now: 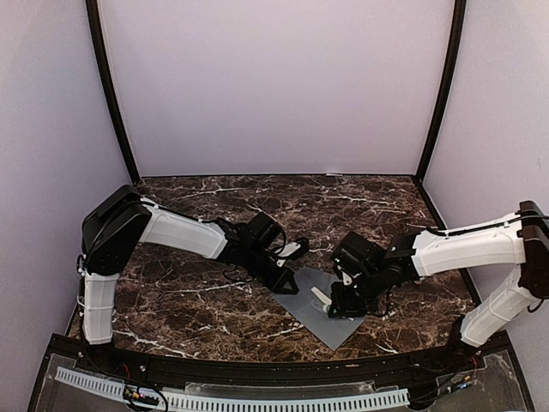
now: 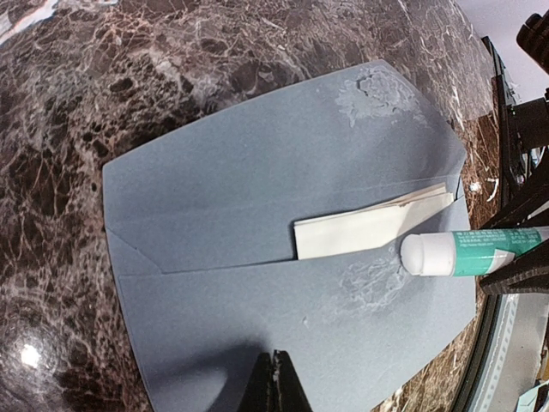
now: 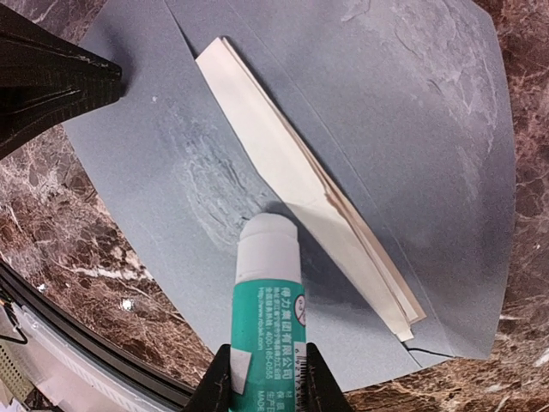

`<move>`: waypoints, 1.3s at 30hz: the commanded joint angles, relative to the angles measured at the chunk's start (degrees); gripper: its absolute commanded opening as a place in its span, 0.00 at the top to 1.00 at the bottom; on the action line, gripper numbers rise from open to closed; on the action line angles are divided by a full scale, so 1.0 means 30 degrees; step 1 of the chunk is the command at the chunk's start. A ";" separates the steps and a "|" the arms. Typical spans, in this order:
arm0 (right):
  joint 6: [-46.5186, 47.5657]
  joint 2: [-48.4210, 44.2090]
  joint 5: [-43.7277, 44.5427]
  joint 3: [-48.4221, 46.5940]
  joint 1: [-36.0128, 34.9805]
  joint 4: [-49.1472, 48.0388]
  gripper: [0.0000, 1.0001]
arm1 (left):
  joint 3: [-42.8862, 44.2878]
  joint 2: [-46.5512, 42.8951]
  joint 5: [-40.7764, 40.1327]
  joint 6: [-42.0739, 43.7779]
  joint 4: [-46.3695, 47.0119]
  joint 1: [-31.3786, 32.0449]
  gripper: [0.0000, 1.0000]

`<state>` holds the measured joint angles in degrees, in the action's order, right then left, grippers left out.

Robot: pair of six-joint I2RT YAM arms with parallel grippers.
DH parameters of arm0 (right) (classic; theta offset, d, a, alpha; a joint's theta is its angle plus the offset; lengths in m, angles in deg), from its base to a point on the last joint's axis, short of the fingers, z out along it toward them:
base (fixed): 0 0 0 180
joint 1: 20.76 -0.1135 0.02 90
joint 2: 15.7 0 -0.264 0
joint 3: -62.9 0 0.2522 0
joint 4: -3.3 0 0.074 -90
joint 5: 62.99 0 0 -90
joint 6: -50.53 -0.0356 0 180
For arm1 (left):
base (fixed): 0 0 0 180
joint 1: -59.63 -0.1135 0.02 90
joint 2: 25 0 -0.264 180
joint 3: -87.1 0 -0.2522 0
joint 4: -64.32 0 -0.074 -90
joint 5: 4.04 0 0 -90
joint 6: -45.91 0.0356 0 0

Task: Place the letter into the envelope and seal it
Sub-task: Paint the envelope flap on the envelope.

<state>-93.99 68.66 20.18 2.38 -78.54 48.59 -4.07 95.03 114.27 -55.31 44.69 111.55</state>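
Two arms reach inward, low over marble counter (image 1: 214, 197). Left claw (image 2: 276, 382) fully closed, empty, at edge of flat grey envelope (image 1: 336, 330). Right claw (image 3: 266, 378) grips glue stick (image 3: 268, 292), tip on envelope beside half-tucked letter (image 3: 292, 172).

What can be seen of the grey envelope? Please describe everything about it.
The envelope is slate-grey paper, lying flat on the dark marble table with its flap open. A folded cream letter sticks partly out of its pocket. Shiny glue smears show on the flap and on the pocket front. The glue stick, held by the right gripper, touches the pocket front; the shut left gripper seems to press one edge.
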 commanded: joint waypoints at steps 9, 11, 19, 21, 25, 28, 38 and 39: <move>0.0430 0.2006 0.0453 -0.1026 -0.0055 -0.0539 1.00 | 0.0290 0.0302 -0.0089 -0.0038 -0.0808 0.0018 0.99; 0.0534 0.2299 0.0470 -0.1228 0.0032 -0.0730 1.00 | 0.0290 0.0285 -0.0052 -0.0038 -0.0806 0.0034 0.99; 0.0986 0.3733 0.0783 -0.2244 0.0503 -0.1268 1.00 | 0.0305 0.0279 -0.0008 -0.0067 -0.0796 0.0028 1.00; 0.1077 0.4000 0.0811 -0.2496 0.0594 -0.1421 1.00 | 0.0317 0.0275 -0.0027 -0.0071 -0.0798 0.0025 1.00; 0.1152 0.4042 0.0950 -0.2891 0.0630 -0.1521 1.00 | 0.0360 0.0192 -0.0253 -0.0160 -0.0865 0.0013 1.00; 0.1121 0.3607 0.0958 -0.3023 0.0635 -0.1649 1.00 | 0.0424 -0.0138 -0.0500 -0.0183 -0.0866 0.0008 1.00; 0.0087 -0.0978 0.1449 -0.2035 0.0552 -0.1320 1.00 | -0.0359 -0.3991 -0.2880 -0.0464 -0.0132 -0.1381 0.77; -0.0076 -0.1520 0.1456 -0.1732 0.0555 -0.1517 1.00 | -0.0978 -0.4524 -0.3478 -0.0892 0.0497 -0.1541 0.74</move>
<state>-91.93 70.54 22.74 -5.34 -77.07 44.57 -4.20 91.53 109.64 -55.95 44.07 109.23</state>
